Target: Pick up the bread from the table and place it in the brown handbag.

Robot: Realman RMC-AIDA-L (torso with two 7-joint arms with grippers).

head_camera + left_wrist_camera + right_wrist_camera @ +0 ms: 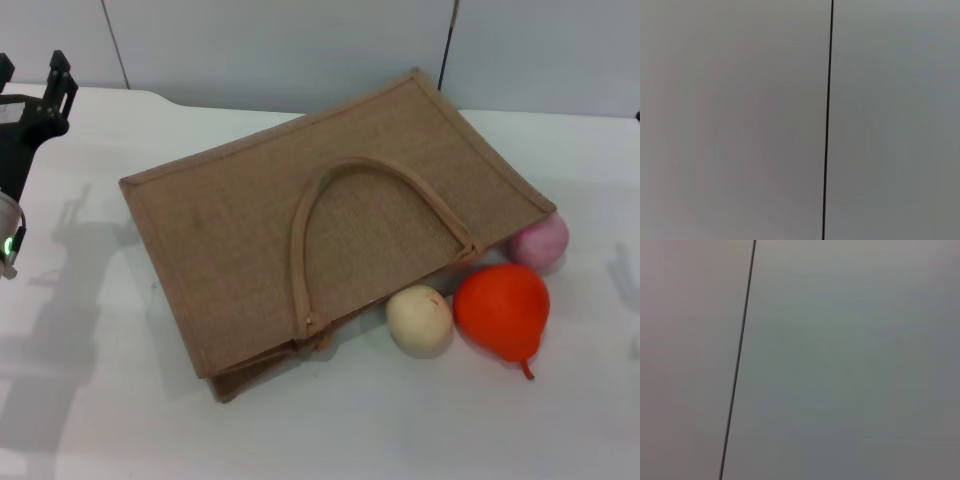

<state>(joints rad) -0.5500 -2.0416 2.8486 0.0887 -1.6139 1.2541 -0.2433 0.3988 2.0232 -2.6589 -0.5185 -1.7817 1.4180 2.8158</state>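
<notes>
The brown handbag (340, 225) lies flat on the white table (120, 420), its opening toward the near side and one loop handle (330, 190) resting on top. The striped bread is not visible in any view. My left gripper (32, 70) is raised at the far left edge of the head view, well away from the bag, with its fingers apart and nothing between them. My right gripper is out of view. Both wrist views show only a plain grey wall with a dark seam.
A round beige ball (420, 320), an orange pear-shaped toy (503, 308) and a pink ball (542, 240) sit against the bag's right near edge. Bare white tabletop lies in front of the bag and to its left.
</notes>
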